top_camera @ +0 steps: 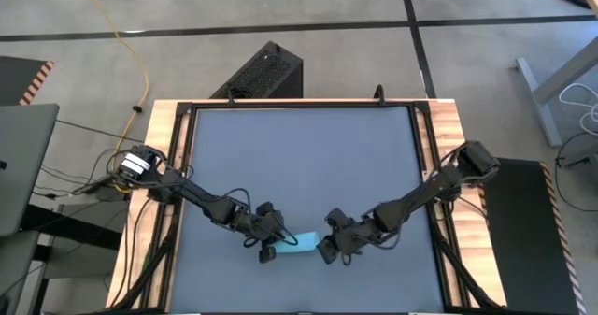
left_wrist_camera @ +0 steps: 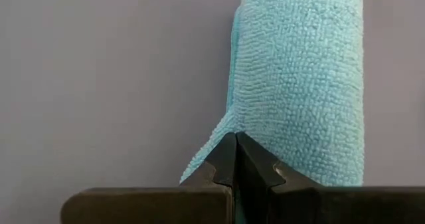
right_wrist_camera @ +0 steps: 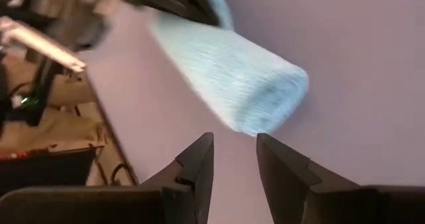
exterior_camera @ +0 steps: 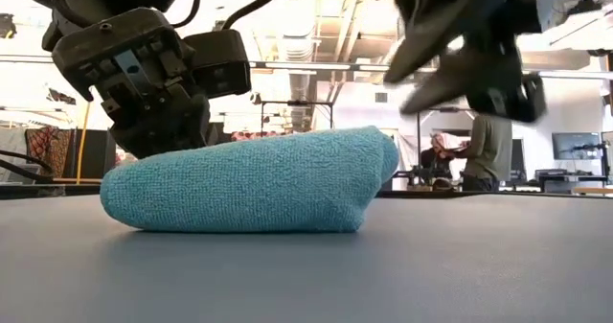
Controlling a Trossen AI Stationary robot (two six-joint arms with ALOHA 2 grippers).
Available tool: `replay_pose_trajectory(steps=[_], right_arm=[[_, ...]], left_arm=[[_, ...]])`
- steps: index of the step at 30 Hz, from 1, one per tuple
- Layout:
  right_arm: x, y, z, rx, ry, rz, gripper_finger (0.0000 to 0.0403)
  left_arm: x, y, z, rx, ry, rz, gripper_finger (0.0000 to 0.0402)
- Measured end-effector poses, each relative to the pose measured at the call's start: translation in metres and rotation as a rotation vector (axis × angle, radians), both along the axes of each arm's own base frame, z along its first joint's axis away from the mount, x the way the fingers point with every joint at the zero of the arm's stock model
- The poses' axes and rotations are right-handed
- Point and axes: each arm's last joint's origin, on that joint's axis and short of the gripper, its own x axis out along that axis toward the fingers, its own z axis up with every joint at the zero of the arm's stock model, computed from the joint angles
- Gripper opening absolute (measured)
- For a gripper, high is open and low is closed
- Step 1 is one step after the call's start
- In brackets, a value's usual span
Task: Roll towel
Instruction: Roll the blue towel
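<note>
The light sky-blue towel (top_camera: 297,244) lies rolled into a short thick roll on the dark grey tabletop near its front edge, resting on its long side (exterior_camera: 249,181). My left gripper (top_camera: 268,250) is shut at the roll's left end (left_wrist_camera: 236,141). My right gripper (top_camera: 324,251) is open just off the roll's right end (right_wrist_camera: 234,151). In the low view (exterior_camera: 460,64) it is lifted above the table and clear of the cloth. My left gripper's shut fingertips (left_wrist_camera: 226,151) sit against a loose flap of cloth (left_wrist_camera: 206,154) that spreads out from the roll's left end onto the table. The fingers come slanting down along the roll's length. I cannot tell whether cloth is caught between them.
The table's wooden frame (top_camera: 159,165) runs along both sides, and the front edge lies close to the towel. A black box (top_camera: 262,72) stands on the floor beyond the far edge. People (exterior_camera: 479,150) stand in the room behind the table.
</note>
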Motion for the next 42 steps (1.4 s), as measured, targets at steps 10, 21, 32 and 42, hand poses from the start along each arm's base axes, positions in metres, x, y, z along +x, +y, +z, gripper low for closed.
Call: replay_pose_trajectory(steps=[10,21,32,42], right_arm=[[-0.007,0.027,0.011,-0.331,-0.21,0.261,0.0141],[-0.002,0.022,-0.013,-0.323,-0.098,0.155,0.0141],[0.003,0.031,-0.034,-0.34,-0.105,0.162,0.0141],[0.008,0.032,-0.037,-0.379,-0.148,0.176,0.0141]], left_arm=[[0.0,-0.001,0.0,-0.026,0.002,0.002,0.0],[0.0,-0.002,0.0,-0.054,0.008,0.011,0.0],[0.0,-0.002,0.0,-0.067,0.01,0.023,0.0],[0.0,-0.002,0.0,-0.073,0.01,0.017,0.0]])
